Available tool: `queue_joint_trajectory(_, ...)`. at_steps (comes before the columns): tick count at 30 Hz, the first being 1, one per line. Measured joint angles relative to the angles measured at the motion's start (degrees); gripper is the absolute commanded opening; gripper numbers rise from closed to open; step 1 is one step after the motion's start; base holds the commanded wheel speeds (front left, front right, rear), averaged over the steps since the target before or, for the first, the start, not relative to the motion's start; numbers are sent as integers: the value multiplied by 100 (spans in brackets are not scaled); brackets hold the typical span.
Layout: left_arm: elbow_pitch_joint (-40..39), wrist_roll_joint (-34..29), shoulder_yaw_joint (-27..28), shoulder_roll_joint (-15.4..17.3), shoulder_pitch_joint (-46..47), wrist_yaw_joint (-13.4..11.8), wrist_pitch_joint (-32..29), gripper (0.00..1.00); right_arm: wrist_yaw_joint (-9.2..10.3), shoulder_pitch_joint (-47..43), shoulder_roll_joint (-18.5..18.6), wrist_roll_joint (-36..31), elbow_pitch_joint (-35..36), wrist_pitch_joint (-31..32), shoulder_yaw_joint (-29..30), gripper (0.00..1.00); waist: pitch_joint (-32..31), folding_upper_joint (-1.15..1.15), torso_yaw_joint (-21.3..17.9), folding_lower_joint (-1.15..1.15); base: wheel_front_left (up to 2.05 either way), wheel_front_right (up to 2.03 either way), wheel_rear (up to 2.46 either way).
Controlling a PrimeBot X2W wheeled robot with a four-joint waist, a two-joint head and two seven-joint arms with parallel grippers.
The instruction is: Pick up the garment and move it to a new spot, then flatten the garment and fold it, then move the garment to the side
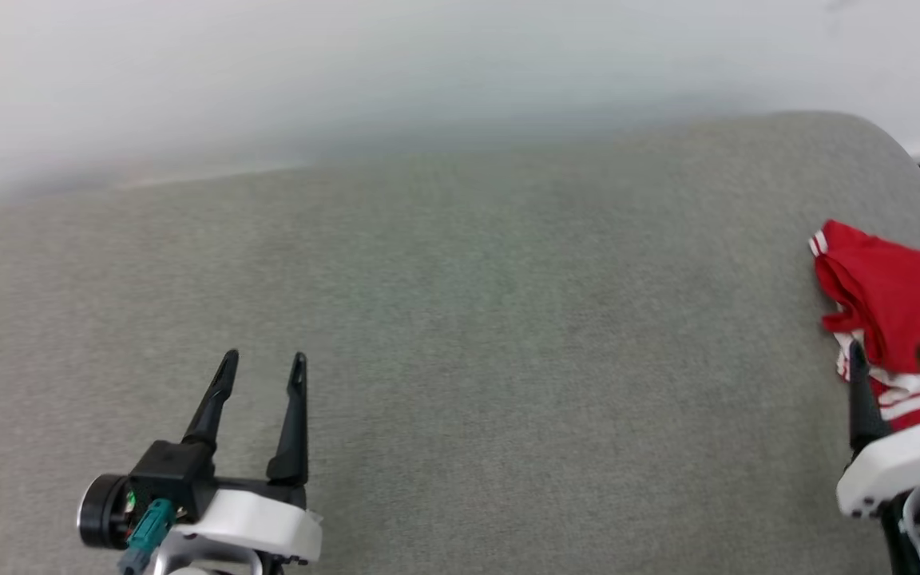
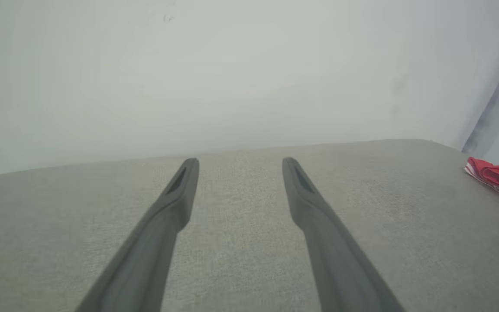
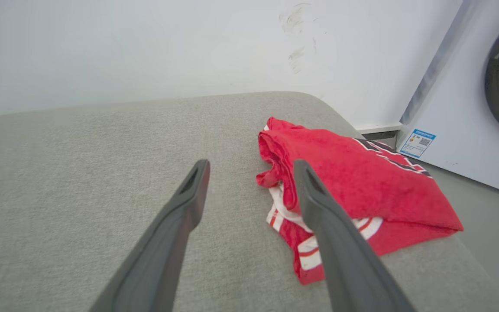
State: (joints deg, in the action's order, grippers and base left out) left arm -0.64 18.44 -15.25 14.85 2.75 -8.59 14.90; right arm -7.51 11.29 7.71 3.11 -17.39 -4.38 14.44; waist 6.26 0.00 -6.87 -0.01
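The grey cushion (image 1: 460, 319) was mostly bare, which left room to work. The red shirt (image 3: 353, 182) lay at its right edge as a compact bundle, perhaps folded; this suited either a finished job or a waiting heap. The right gripper (image 3: 251, 167) hovered just beside it, wide and empty. The left gripper (image 1: 264, 357), equally wide and empty, was well apart.

The left gripper (image 1: 264, 357) stood over the near left part of the grey cushion (image 1: 508, 279), its two dark fingers spread wide and empty. The right gripper (image 1: 890, 350) was equally open near the cushion's right edge — fingers pointing away from the robot.
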Motion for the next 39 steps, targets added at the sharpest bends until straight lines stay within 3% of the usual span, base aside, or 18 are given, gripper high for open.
queue_joint_trajectory(14, 126, 52, 390, 136, -721, -98, 10, 100, 0, -1410, -444, 185, 1795, 438, -689, 100, -727, 0, 757, 0, 0, 0, 0)
queue_joint_trajectory(22, 260, -15, 425, 111, -965, -5, 15, 100, 1, -1780, -470, 201, 2521, 643, -1061, 100, -977, 0, 840, 0, 0, 0, 0)
queue_joint_trajectory(39, 385, -211, 459, -52, -1054, 112, 15, 100, 1, -1978, -472, 241, 2773, 802, -1262, 100, -1117, 0, 796, 1, 0, 0, 0)
